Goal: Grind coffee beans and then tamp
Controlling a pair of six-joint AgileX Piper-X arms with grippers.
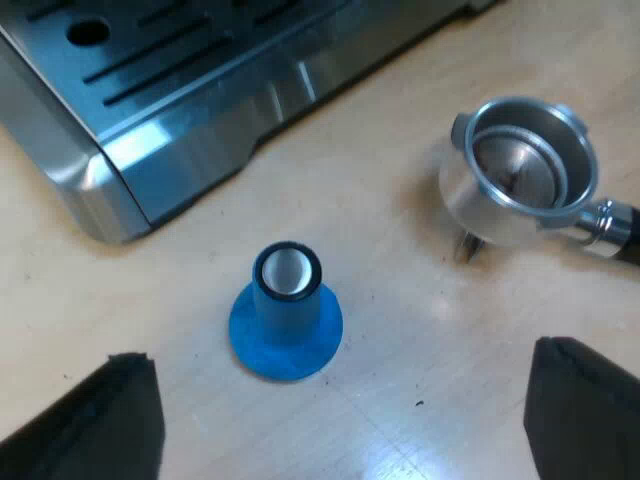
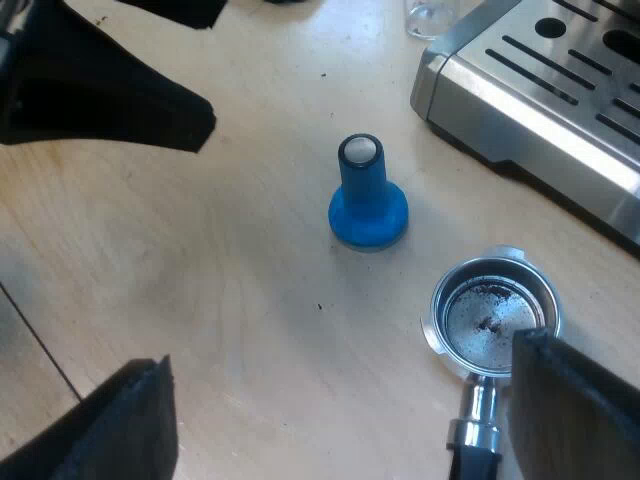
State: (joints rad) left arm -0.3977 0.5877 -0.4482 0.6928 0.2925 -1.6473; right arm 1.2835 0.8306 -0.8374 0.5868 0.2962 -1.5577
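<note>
left gripper (image 1: 342,400) and right gripper (image 2: 340,390) wide open and empty, metal holder (image 2: 492,320) loose on the table

left gripper has its two black fingers spread far apart with nothing between them. it hangs over the blue tamper (image 1: 286,315), which stands upright on the wooden table (image 1: 430,420). right gripper is spread just as wide and also holds nothing; one of its fingers is just beside the rim of the metal holder. the holder lies loose, basket up, near the tamper but not touching it. inside the basket i see only some dark traces, so i judge that the grinding is not done yet.

the risks, as i judge them:
- the holder is round and free, so a grasp on the basket and not on the dark handle may make it slide or turn away.
- a finger coming down off-centre may knock the tamper over, because its stem is narrow.
- tamping now would press an almost empty basket.

farther off, the espresso machine (image 2: 540,100) shows its drip tray edge. a careless swing could hit this edge or the measuring glass (image 2: 432,15) at its corner.
</note>
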